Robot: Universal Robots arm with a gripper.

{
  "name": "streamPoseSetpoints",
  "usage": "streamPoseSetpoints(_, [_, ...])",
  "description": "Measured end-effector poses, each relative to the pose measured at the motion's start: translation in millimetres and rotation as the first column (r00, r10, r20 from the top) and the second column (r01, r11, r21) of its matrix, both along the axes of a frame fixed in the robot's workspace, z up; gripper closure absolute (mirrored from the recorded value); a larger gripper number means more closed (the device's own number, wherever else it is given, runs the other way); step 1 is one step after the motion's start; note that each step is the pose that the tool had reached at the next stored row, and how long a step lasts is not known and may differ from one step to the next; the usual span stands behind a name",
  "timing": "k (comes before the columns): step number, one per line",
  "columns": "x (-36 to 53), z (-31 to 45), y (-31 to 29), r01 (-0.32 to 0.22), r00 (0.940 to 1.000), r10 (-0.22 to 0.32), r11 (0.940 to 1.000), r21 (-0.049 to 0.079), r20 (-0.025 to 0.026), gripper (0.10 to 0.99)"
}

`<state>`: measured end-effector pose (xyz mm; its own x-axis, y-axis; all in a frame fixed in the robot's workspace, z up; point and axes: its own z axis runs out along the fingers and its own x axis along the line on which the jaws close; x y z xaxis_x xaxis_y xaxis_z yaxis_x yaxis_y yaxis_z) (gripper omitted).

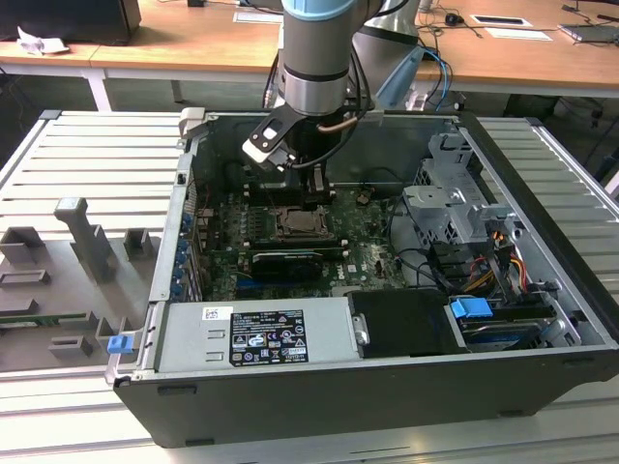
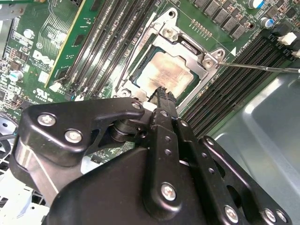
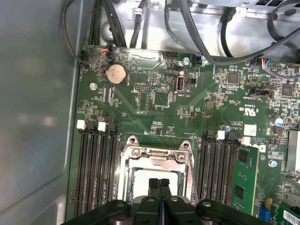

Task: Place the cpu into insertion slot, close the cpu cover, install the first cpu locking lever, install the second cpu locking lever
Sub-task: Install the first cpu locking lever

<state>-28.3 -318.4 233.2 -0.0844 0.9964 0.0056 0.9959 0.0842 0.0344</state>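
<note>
The cpu lies flat in the insertion slot, its pale metal face showing through the cutout of the cpu cover, which is folded down over it. In the first wrist view the cpu cover frames the cpu the same way. My gripper is shut with nothing between its fingers, its tip just over the chip's near edge; I cannot tell if it touches. One thin locking lever sticks out sideways from the socket corner. In the exterior view the gripper hangs over the socket.
Black memory slots flank the socket, with a green memory stick on one side. The grey case wall stands close by. A power supply, a drive cage and cables fill the case. Grey fixtures sit outside.
</note>
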Motion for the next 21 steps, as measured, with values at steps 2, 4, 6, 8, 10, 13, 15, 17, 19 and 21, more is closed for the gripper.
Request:
streamPoseSetpoints(2, [0.0, 0.8, 0.0, 0.000, 1.0000, 0.000, 1.0000, 0.000, 0.0002, 0.980])
streamPoseSetpoints(4, [0.0, 1.2, 0.0, 0.000, 1.0000, 0.000, 1.0000, 0.000, 0.0001, 0.980])
streamPoseSetpoints(6, [0.0, 1.7, 0.0, 0.000, 1.0000, 0.000, 1.0000, 0.000, 0.0001, 0.980])
streamPoseSetpoints(8, [0.0, 2.7, 0.0, 0.000, 1.0000, 0.000, 1.0000, 0.000, 0.0001, 0.980])
streamPoseSetpoints(10, [0.0, 3.3, 0.0, 0.000, 1.0000, 0.000, 1.0000, 0.000, 0.0002, 0.980])
streamPoseSetpoints(13, [0.0, 3.9, 0.0, 0.000, 1.0000, 0.000, 1.0000, 0.001, 0.0002, 0.980])
streamPoseSetpoints(15, [0.0, 4.5, 0.0, 0.000, 1.0000, 0.000, 1.0000, 0.000, 0.0001, 0.980])
streamPoseSetpoints(17, [0.0, 5.0, 0.0, 0.000, 1.0000, 0.000, 1.0000, 0.000, 0.0001, 0.980])
streamPoseSetpoints(19, [0.0, 5.5, 0.0, 0.000, 1.0000, 0.000, 1.0000, 0.000, 0.0001, 0.980])
streamPoseSetpoints(21, [0.0, 5.7, 0.0, 0.000, 1.0000, 0.000, 1.0000, 0.000, 0.0001, 0.980])
